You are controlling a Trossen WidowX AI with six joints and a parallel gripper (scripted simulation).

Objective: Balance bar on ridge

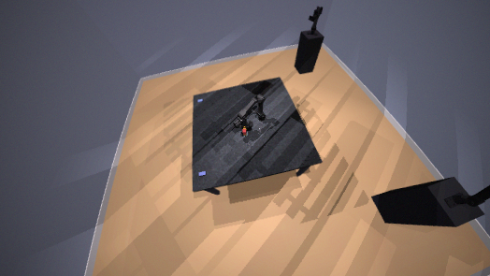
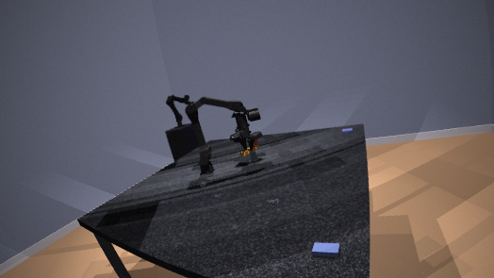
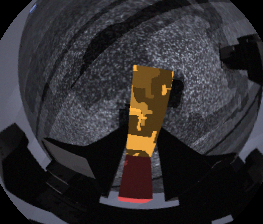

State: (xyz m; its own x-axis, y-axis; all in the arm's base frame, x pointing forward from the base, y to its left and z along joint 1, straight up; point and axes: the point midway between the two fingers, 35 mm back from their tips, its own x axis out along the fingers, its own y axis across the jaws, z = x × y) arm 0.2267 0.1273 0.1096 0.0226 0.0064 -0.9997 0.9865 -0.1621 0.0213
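The bar [image 3: 149, 100] [image 2: 245, 152] [image 1: 244, 131] has a yellow-orange part and a red part. My gripper [image 3: 143, 128] [image 2: 248, 146] is shut on the bar, with the fingers on both sides near where the two colours meet. In the wrist view the yellow-orange part reaches out ahead of the fingers and the red part runs back below them. A small grey piece [image 2: 254, 157], which looks like the ridge, stands on the table just under the bar in the exterior view. Whether the bar touches it is too small to tell. The ridge cannot be made out in the wrist view.
The dark table [image 1: 220, 166] [image 2: 283, 214] carries the arm's base [image 2: 205, 163]. One blue block [image 1: 202, 173] [image 2: 325, 249] and another blue block [image 1: 200, 100] [image 2: 347, 130] lie near table corners. Two other arms stand on black pedestals [image 1: 309, 53] [image 1: 416, 203] off the table.
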